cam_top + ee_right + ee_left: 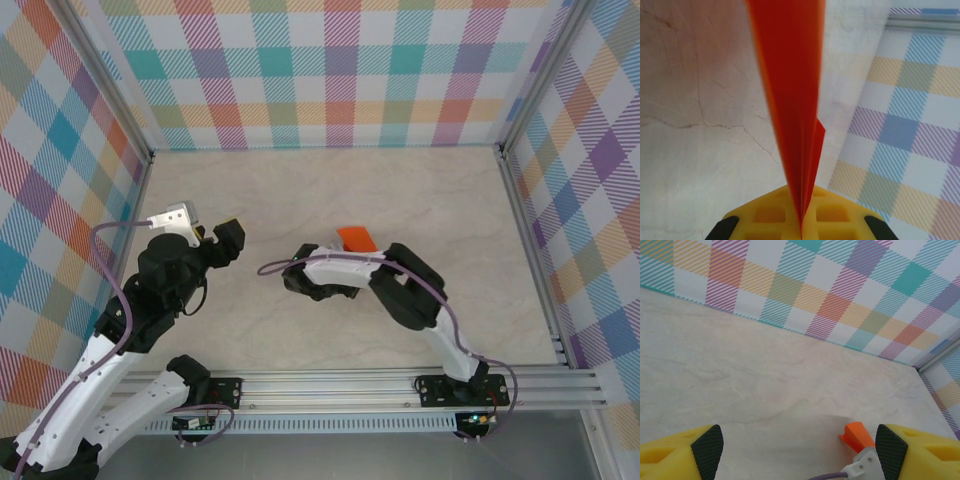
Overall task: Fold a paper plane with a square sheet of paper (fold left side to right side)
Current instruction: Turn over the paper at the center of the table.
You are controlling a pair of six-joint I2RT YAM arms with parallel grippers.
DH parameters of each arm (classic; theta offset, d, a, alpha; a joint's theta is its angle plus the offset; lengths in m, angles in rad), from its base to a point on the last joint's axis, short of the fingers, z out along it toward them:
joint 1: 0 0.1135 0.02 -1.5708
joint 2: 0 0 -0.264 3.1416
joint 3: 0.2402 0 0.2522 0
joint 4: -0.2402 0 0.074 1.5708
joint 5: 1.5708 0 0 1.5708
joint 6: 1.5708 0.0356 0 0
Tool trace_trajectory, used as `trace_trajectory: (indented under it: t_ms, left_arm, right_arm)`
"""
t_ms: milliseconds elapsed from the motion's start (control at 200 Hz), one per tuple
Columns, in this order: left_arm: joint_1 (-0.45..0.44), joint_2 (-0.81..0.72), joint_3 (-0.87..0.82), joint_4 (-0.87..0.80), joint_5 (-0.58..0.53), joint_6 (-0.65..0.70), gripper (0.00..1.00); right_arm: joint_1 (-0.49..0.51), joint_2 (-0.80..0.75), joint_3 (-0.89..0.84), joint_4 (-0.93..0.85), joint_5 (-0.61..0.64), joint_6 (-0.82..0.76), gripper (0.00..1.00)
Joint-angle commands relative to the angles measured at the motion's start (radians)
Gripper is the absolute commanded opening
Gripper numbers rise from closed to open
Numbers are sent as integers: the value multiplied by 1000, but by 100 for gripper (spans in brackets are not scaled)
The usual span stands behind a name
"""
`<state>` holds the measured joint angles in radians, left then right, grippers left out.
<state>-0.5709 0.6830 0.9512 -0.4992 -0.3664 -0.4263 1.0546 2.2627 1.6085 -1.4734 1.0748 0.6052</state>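
My right fingers (770, 216) pinch the folded paper (790, 100) on edge near mid-bench (300, 190); left fingers (707, 445) gape wide. I judge it light, floppy and easily torn, so I'd hold near creases.

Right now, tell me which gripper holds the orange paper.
The right gripper: its jaws are shut on the folded orange paper. The left gripper has open jaws, nothing between.

paper plane (790, 100): orange | walls (340, 70): pastel plaid | table (400, 190): beige marbled
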Motion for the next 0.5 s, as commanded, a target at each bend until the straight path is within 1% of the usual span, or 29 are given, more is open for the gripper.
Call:
trace_trajectory:
  t_ms: [0,110,185,260,375,495]
  left_arm:
    - [8,-7,-6,-5,-46,-3,83]
    - [8,-4,-11,1,-49,-5,84]
    - [8,1,-15,5,-49,-9,84]
    - [8,8,-17,7,-49,-9,85]
    - [9,21,-16,7,-42,-12,85]
    - [9,34,-15,11,-30,-12,86]
  right_arm:
    - [33,116,50,-273,112,218,5]
    - [61,136,47,-262,104,224,6]
    - [75,107,14,-167,80,133,10]
    - [79,67,-36,-42,23,17,20]
    - [84,-13,-107,132,-87,-114,36]
    - [87,-152,-186,323,-277,-244,52]
